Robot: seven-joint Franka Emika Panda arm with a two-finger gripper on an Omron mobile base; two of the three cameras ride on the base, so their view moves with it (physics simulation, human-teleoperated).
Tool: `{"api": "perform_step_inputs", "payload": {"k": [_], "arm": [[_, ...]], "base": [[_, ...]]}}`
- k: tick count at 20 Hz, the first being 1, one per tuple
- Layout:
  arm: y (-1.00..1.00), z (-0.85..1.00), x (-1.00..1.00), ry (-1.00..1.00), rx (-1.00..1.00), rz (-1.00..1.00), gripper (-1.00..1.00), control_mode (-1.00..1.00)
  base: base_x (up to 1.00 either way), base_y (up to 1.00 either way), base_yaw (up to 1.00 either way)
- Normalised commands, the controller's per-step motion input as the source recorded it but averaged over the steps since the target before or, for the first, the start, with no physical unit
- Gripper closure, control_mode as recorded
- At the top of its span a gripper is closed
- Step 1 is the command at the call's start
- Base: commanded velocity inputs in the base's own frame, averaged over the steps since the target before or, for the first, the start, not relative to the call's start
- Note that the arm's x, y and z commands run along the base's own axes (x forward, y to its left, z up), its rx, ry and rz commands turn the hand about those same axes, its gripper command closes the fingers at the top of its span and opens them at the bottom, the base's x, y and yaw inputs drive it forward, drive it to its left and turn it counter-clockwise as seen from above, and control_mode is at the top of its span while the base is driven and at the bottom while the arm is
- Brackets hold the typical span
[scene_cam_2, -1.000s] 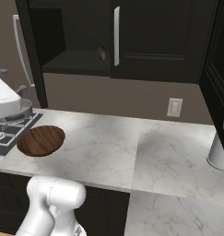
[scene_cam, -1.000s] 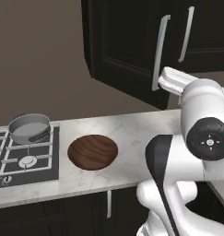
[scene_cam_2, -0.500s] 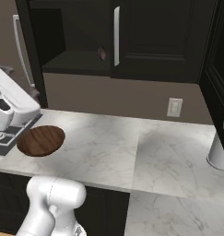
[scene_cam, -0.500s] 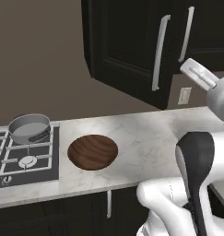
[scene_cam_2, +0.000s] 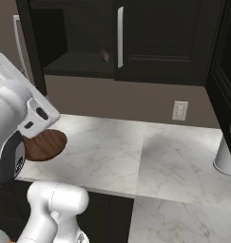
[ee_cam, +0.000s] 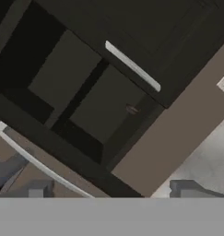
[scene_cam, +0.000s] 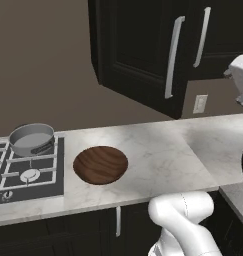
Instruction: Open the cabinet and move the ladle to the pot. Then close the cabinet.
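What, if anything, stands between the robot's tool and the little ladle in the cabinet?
Nothing visible does. One door of the cabinet is swung open, and the ladle sits exposed on the shelf inside, ahead of the open tool.

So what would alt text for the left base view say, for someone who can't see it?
A black-brown wall cabinet hangs with its left door swung open above a pale marble counter. On the counter lies a wide brown wooden dish; left of it, a shallow grey pot sits on a gas hob.
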Motion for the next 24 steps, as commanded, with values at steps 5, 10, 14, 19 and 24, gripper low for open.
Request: {"api": "perform_step_inputs", "payload": {"k": [5, 10, 14, 19, 24], "arm": [[-0.08, 0.0, 0.0, 0.0, 0.27, 0.29, -1.0, -1.0], [0.02, -0.02, 0.03, -0.05, 0.19, 0.27, -1.0, -1.0], [0.18, -0.1, 0.11, -0.1, 0.09, 0.22, -1.0, -1.0], [0.12, -0.11, 0.3, -0.02, 0.08, 0.18, -1.0, -1.0], [0.0, 0.0, 0.36, 0.0, 0.13, 0.15, -1.0, -1.0]], "base": [[0.0, 0.0, 0.0], [0.0, 0.0, 0.0], [0.0, 0.0, 0.0], [0.0, 0.0, 0.0], [0.0, 0.0, 0.0]]}}
